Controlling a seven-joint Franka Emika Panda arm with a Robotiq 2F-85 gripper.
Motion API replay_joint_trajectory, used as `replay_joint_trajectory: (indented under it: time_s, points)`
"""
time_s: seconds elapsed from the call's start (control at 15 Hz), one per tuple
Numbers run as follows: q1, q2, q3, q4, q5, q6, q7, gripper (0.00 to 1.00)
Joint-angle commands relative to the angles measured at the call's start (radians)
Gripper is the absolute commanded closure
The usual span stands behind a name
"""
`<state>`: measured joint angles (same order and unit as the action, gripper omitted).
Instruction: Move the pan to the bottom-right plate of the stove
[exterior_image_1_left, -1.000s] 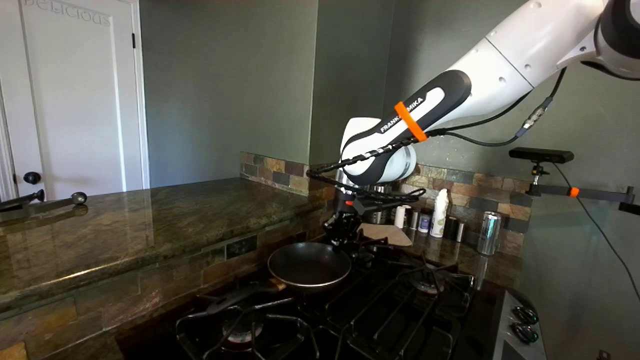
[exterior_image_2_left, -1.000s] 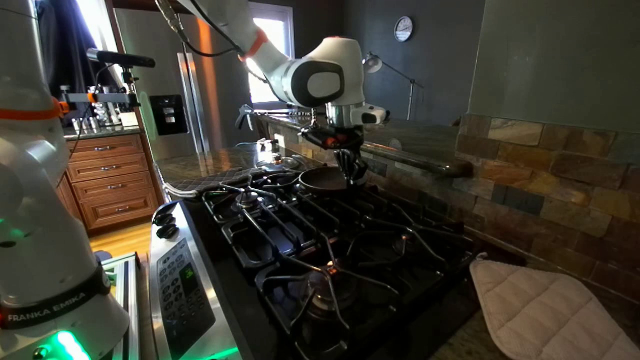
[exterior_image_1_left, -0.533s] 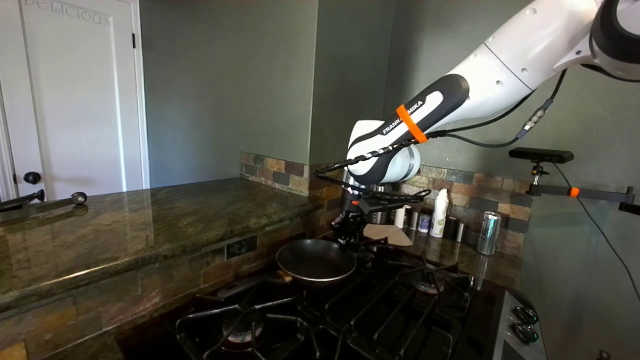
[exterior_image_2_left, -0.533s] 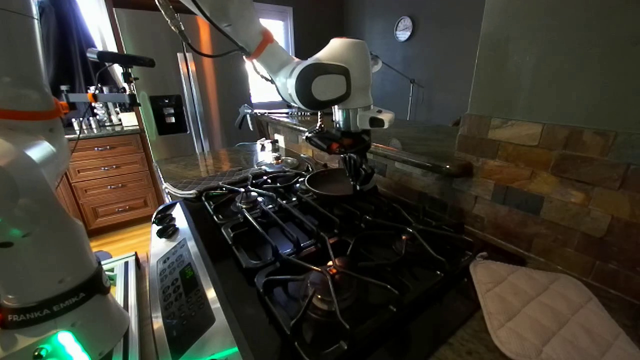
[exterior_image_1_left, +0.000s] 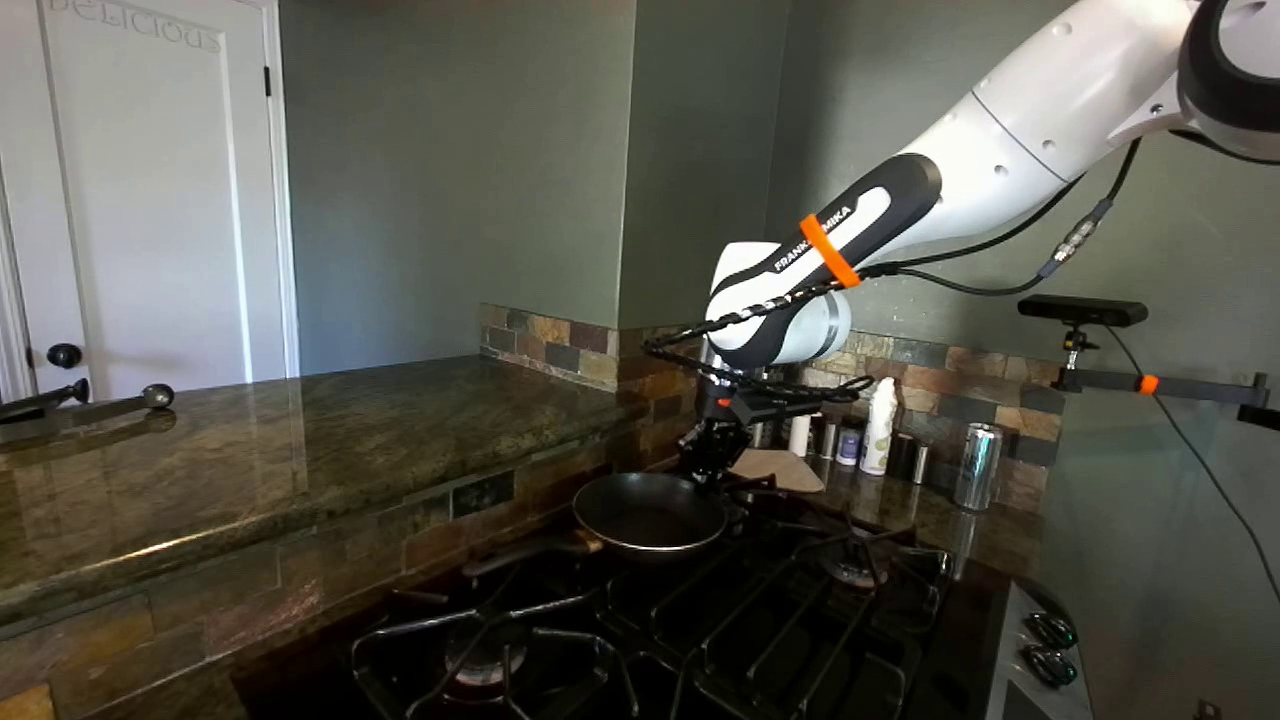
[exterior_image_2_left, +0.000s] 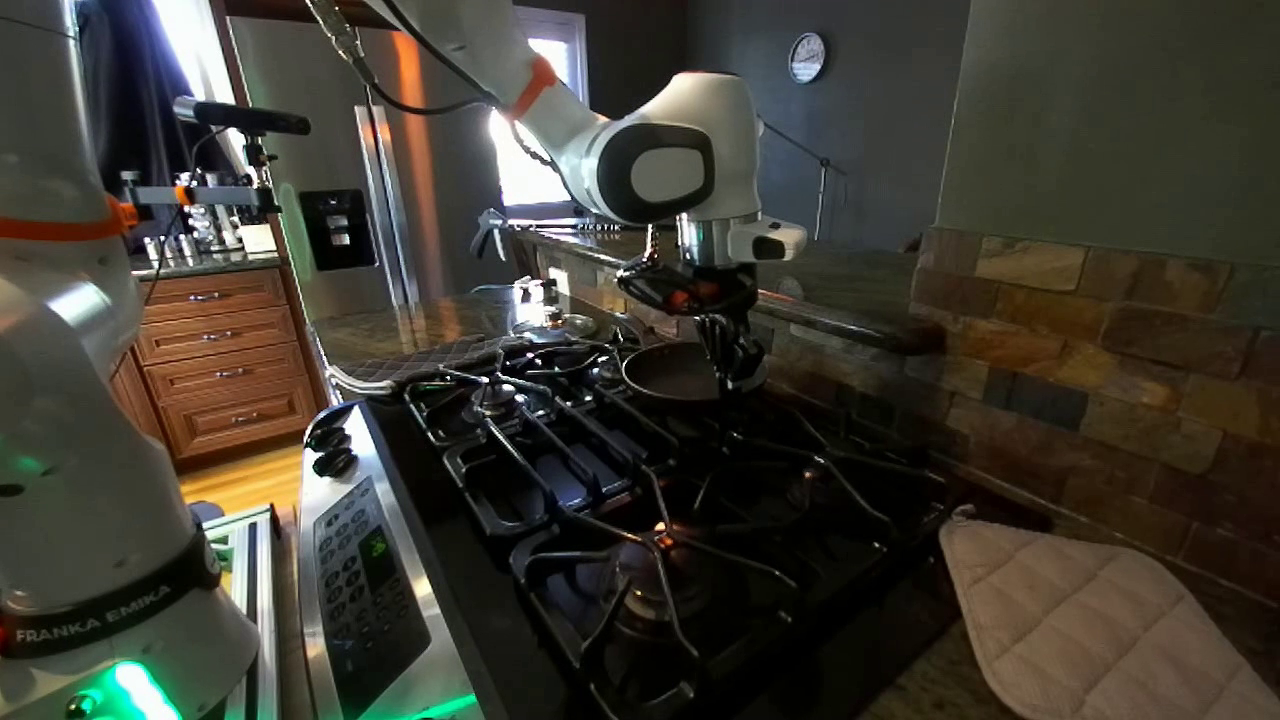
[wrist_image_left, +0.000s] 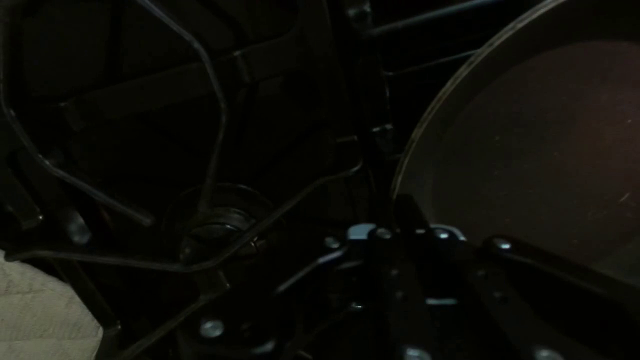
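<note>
The round frying pan (exterior_image_2_left: 668, 372) is coloured dark brown inside, edged in metallic silver. The white jointed arm (exterior_image_1_left: 965, 165) is panelled black and banded orange. The beige fabric potholder (exterior_image_2_left: 1095, 610) is quilted in diamonds; rectangular stone tiles (exterior_image_2_left: 1090, 340) are mottled tan, brown and grey.

I get the pan (exterior_image_2_left: 668, 370) partly blocked by the gripper (exterior_image_2_left: 738, 379) in an exterior view — quilted pad (exterior_image_2_left: 1105, 610) cropped there, display digits (exterior_image_2_left: 377, 543) too small to read — and cut off by the wrist view's right edge.
</note>
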<state>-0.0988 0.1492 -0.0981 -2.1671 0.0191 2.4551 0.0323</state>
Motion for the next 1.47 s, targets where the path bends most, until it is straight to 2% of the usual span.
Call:
replay_joint_trajectory:
  time_s: [0.0, 0.67, 1.4]
  points:
    - [0.0, 0.0, 0.0, 0.002, 0.0, -0.003, 0.0, 0.98]
    - [-0.053, 0.007, -0.035, -0.014, 0.004, 0.026, -0.101, 0.98]
    - [-0.11, 0.063, -0.067, 0.021, 0.052, 0.082, -0.111, 0.98]
